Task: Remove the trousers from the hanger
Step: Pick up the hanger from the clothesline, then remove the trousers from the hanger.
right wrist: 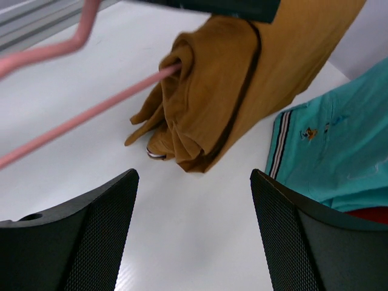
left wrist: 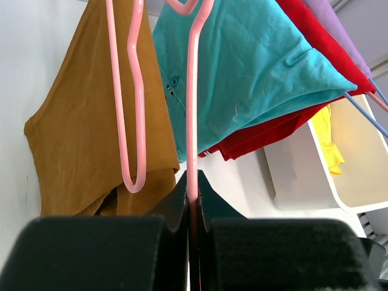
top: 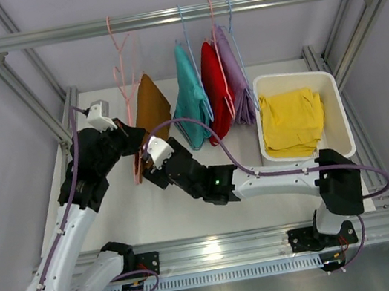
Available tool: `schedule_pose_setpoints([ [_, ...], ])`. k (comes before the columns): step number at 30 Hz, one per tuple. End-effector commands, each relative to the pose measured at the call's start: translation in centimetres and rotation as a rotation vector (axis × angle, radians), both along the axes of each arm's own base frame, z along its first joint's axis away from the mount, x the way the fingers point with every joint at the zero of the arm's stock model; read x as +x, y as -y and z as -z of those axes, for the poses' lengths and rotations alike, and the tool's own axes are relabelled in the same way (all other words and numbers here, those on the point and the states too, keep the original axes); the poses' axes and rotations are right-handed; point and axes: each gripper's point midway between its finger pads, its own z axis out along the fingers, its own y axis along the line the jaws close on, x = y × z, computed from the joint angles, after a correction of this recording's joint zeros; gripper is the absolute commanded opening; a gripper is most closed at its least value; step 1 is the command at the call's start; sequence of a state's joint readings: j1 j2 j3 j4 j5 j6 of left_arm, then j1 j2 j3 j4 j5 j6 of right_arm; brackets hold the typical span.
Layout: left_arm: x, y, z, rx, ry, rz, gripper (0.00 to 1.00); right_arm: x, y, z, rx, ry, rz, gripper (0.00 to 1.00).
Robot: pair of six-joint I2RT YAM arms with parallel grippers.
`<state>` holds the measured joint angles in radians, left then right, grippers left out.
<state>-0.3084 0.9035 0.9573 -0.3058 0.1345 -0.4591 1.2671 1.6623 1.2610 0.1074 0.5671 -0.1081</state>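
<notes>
Trousers [top: 151, 108] brown, teal, red, lavender, yellow; hanger [left wrist: 191, 121] pink.

Bare tabletop [right wrist: 194, 230] open before the brown trousers [right wrist: 212, 91]; pink hanger [right wrist: 91, 115] crosses left; teal trousers [right wrist: 327, 139] hang near, right.

A white tub [top: 335, 112] sits on the white table [top: 147, 218], an aluminium rail [top: 157, 18] overhead.

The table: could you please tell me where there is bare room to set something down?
Bare table lies between the left arm and right arm. Crowded: left hand and right hand at the pink hanger and brown trousers; teal trousers, red trousers and lavender trousers bunched beside the bin.
</notes>
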Motion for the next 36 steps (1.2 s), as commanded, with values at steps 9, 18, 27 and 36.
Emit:
schedule_pose_setpoints([
  [9,0.4,0.1,-3.0,0.0,0.088,0.009,0.0,3.8,-2.3,-5.7,0.187,0.079,0.042,0.79],
  [18,0.3,0.2,-3.3,-0.01,0.096,0.023,0.0,6.1,-1.8,-5.7,0.185,0.128,0.12,0.79],
  [27,0.1,0.4,-3.4,-0.013,0.097,0.037,0.01,8.1,-0.3,-4.4,0.148,0.227,0.253,0.79],
  [36,0.2,0.4,-3.4,-0.022,0.093,0.043,0.01,9.4,0.1,-2.0,0.128,0.297,0.332,0.79],
])
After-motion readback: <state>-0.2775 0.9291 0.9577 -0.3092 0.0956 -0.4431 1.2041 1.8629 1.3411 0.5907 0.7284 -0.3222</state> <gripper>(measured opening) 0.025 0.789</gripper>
